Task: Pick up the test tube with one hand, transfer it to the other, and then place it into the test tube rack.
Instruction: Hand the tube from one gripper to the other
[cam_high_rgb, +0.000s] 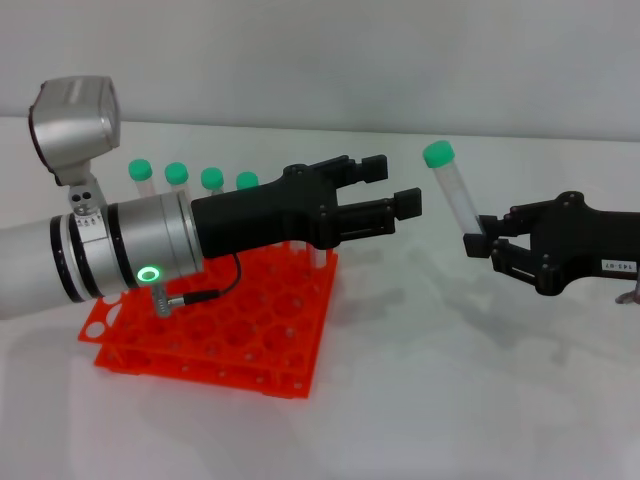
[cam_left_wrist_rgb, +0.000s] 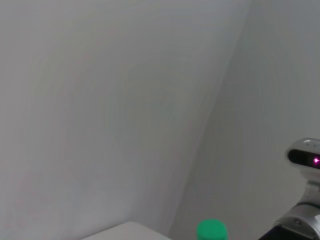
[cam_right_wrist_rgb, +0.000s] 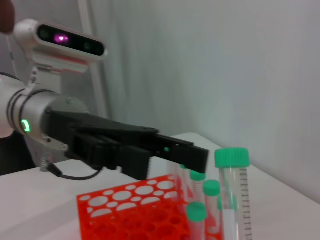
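Note:
My right gripper (cam_high_rgb: 487, 240), the slim black claw, is shut on the lower end of the test tube (cam_high_rgb: 458, 200). The tube is held in the air, tilted, with its green cap (cam_high_rgb: 437, 153) uppermost. The cap also shows in the left wrist view (cam_left_wrist_rgb: 211, 231), and the tube (cam_right_wrist_rgb: 234, 195) stands close in the right wrist view. My left gripper (cam_high_rgb: 392, 187), on the thick silver forearm, is open, with its fingertips a short way to the left of the tube's upper part and nothing between them. The orange-red test tube rack (cam_high_rgb: 220, 340) sits on the table under the left forearm.
Several green-capped tubes (cam_high_rgb: 177, 176) stand in the rack's back row, partly behind the left arm, and show again in the right wrist view (cam_right_wrist_rgb: 196, 212). A thin black cable (cam_high_rgb: 215, 290) hangs from the left wrist above the rack. White tabletop (cam_high_rgb: 450, 380) spreads to the rack's right.

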